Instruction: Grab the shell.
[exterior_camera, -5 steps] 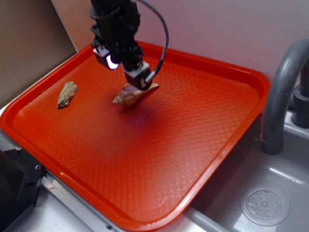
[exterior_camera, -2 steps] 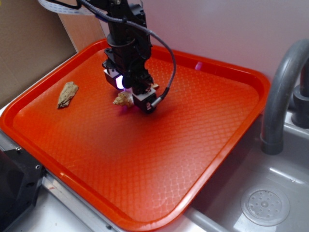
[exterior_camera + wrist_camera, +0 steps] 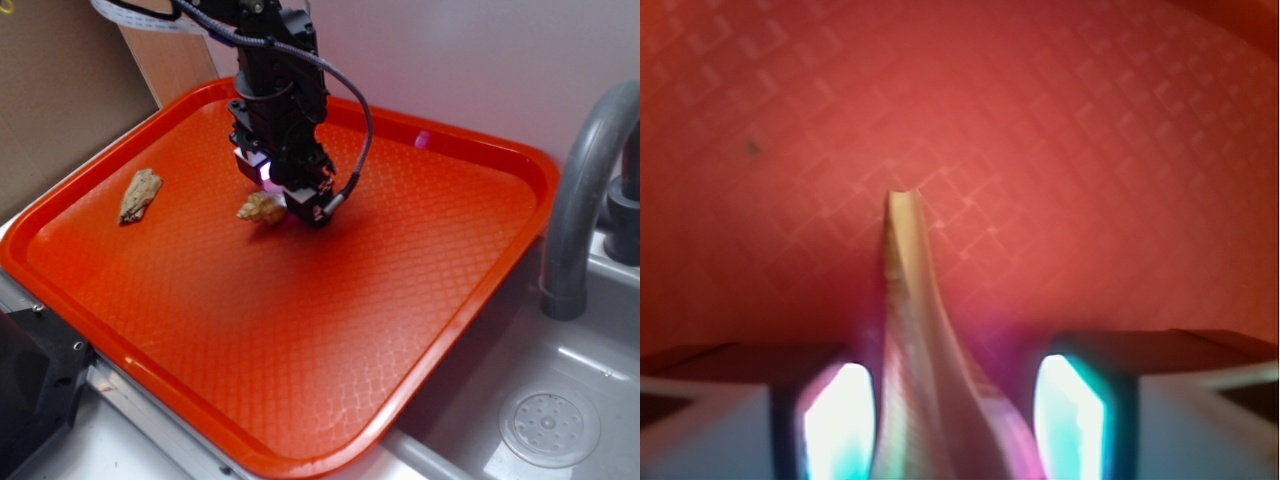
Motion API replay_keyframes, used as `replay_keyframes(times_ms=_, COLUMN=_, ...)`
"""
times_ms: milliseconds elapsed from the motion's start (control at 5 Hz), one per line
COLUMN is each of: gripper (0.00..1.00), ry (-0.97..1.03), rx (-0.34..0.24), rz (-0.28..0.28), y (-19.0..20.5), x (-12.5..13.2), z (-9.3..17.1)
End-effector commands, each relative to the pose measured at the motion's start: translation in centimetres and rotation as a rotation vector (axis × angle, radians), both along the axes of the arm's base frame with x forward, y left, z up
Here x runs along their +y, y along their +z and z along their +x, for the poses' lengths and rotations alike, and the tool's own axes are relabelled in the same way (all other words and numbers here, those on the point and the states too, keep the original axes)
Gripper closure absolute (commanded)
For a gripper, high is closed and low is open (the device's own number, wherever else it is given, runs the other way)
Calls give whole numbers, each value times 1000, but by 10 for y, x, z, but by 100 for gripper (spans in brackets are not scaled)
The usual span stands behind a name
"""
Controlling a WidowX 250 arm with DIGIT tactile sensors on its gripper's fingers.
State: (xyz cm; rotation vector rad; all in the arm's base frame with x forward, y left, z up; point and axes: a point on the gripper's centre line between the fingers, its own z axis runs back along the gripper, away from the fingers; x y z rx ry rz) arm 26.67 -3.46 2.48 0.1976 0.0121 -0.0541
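The golden-tan spiral shell (image 3: 260, 209) lies on the orange tray (image 3: 300, 340), left of its middle. Only its ridged whorled end shows beside the gripper; the tail is hidden under the gripper. My gripper (image 3: 292, 205) is low on the tray, straddling the shell. In the wrist view the shell's long tail (image 3: 908, 290) runs up between the two lit fingers (image 3: 838, 420). The left finger is close to the shell and a gap shows on the right side. The jaws stand apart around the shell, not clamped.
A flat, rough beige-brown fragment (image 3: 140, 194) lies near the tray's left edge. A grey faucet (image 3: 585, 180) and a sink drain (image 3: 548, 428) are to the right. Brown cardboard (image 3: 60, 90) stands at the back left.
The gripper has come down over the shell, so its fingers now sit on either side of it. The shell has stayed in place; its tail is now covered.
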Motion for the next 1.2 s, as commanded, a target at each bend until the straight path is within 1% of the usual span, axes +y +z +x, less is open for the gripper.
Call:
replay_keyframes(times_ms=0, gripper=100, ry=1, rx=-10, rz=-38, y=28, x=6, z=-11)
replay_keyframes(times_ms=200, gripper=100, ry=10, rx=-51, rz=-93, y=76, x=-3, z=3)
replay_keyframes(times_ms=400, gripper=100, ry=36, rx=-80, rz=-132, y=120, x=-11, z=9)
replay_keyframes(times_ms=600, gripper=100, ry=38, rx=-81, rz=-137, y=153, x=-17, z=-2)
replay_keyframes(times_ms=800, gripper=100, ry=65, rx=-113, rz=-160, y=171, x=-19, z=-19)
replay_keyframes(times_ms=1000, gripper=100, ry=39, rx=-47, rz=-215, y=166, x=-12, z=-22)
